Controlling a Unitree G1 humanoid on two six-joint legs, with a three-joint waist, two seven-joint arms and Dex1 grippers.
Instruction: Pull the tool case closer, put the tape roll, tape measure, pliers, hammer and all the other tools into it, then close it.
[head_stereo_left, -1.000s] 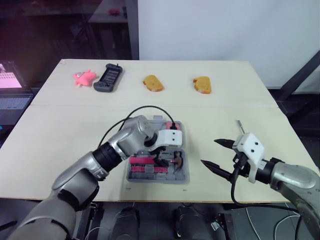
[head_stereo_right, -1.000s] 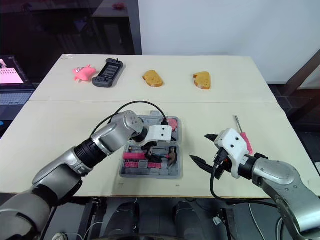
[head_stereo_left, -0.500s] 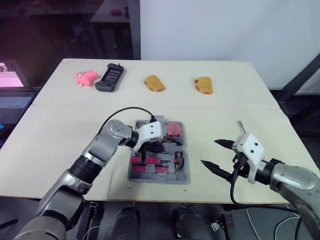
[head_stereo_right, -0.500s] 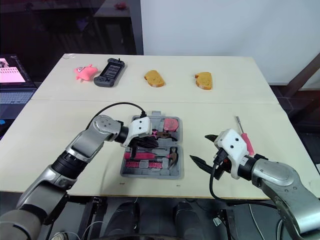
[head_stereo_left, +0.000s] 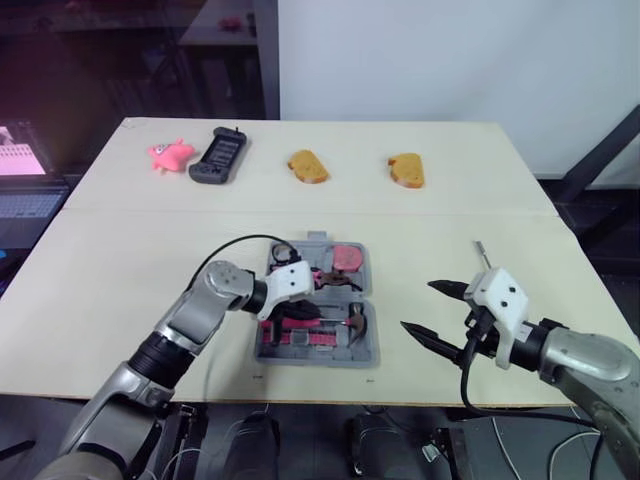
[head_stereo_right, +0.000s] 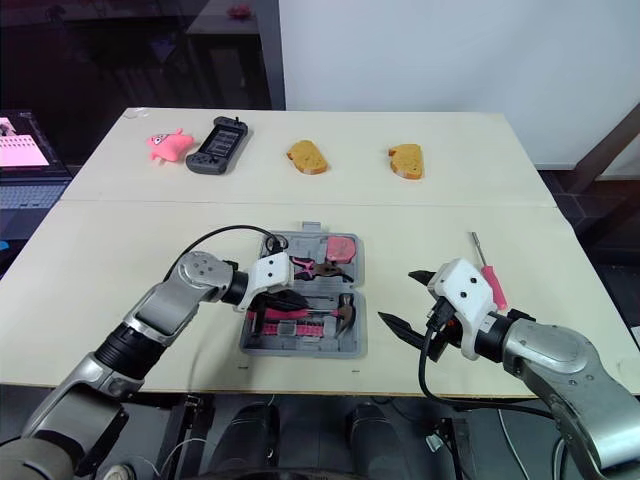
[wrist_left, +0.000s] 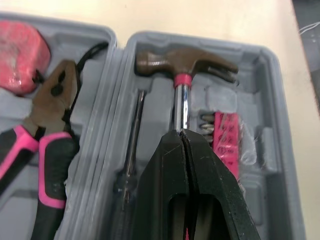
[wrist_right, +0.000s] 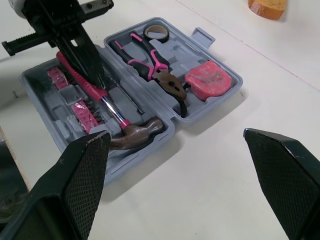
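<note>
The grey tool case (head_stereo_left: 366, 345) lies open at the table's middle. Inside it are the hammer (wrist_left: 182, 62), the pink-handled pliers (wrist_right: 150, 67), a pink tape measure (wrist_right: 207, 80), the tape roll (wrist_right: 156, 33), a dark screwdriver (wrist_left: 132, 145) and a pink bit strip (wrist_left: 225, 137). My left gripper (wrist_left: 182, 137) is shut, its tips just over the hammer's steel shaft with nothing between them. My right gripper (head_stereo_right: 396, 295) hovers open to the right of the case, holding nothing. A pink-handled screwdriver (head_stereo_right: 488, 270) lies on the table just beyond that gripper.
Along the far side of the table lie a pink toy (head_stereo_left: 168, 153), a black handheld device (head_stereo_left: 217, 155) and two bread pieces (head_stereo_left: 306, 166) (head_stereo_left: 405, 170). A laptop (head_stereo_left: 25, 175) sits off the table's left. The case lies close to the near edge.
My left gripper has shut and drawn back to the left, from over the hammer's head to its shaft. The right arm has stayed put.
</note>
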